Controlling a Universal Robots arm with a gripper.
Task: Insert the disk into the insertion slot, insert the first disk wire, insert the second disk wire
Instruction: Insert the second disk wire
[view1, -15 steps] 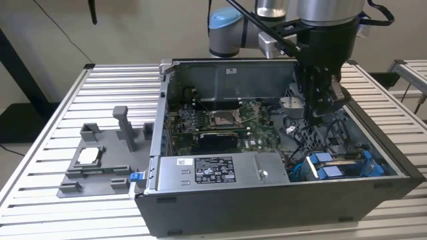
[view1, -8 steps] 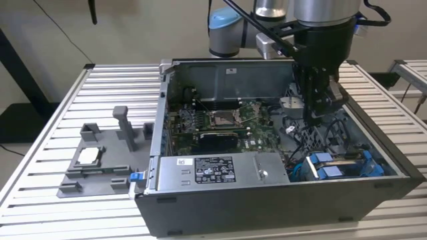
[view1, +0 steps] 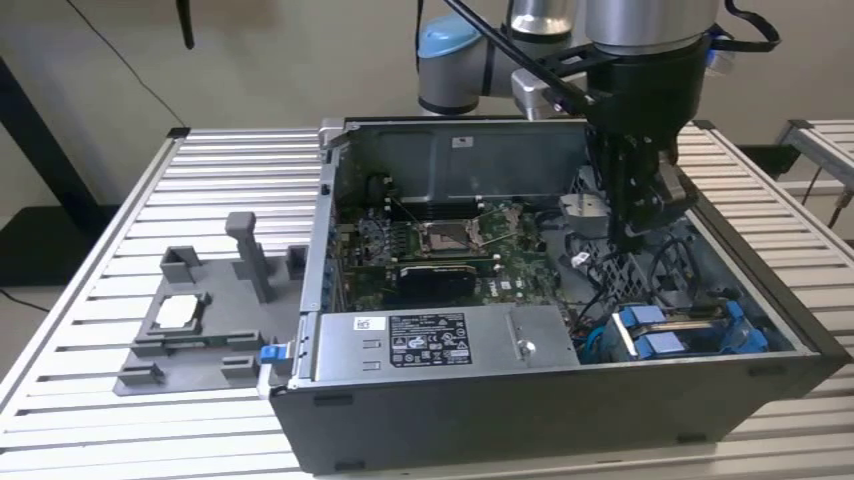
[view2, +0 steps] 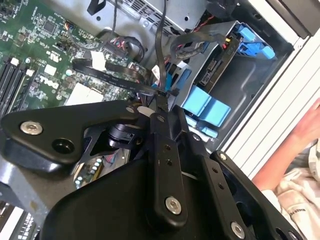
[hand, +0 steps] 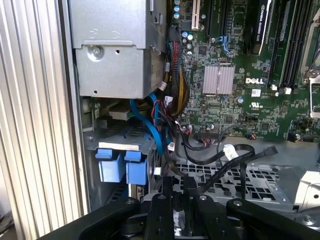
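One wire (view2: 160, 75): hand (view2: 161, 106) is at it, fingers part open.
Disk (view1: 683, 330): apparently sitting seated, lower right.
Care: keeping plug square.

- Open computer case (view1: 561, 410) mid-frame in the exterior view, on a slatted metal table (view1: 227, 160).
- Green motherboard (view1: 447, 245) inside it; silver power-supply box (view1: 427, 345) lower in the frame.
- Grey fixture (view1: 187, 345) at the exterior view's left.

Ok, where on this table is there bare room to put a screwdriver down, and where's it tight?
Free: the table slats beyond the grey fixture, and those on the exterior view's right of the computer case. Crowded: inside the case, where cables tangle around the gripper beside the blue-fitted insertion slot.
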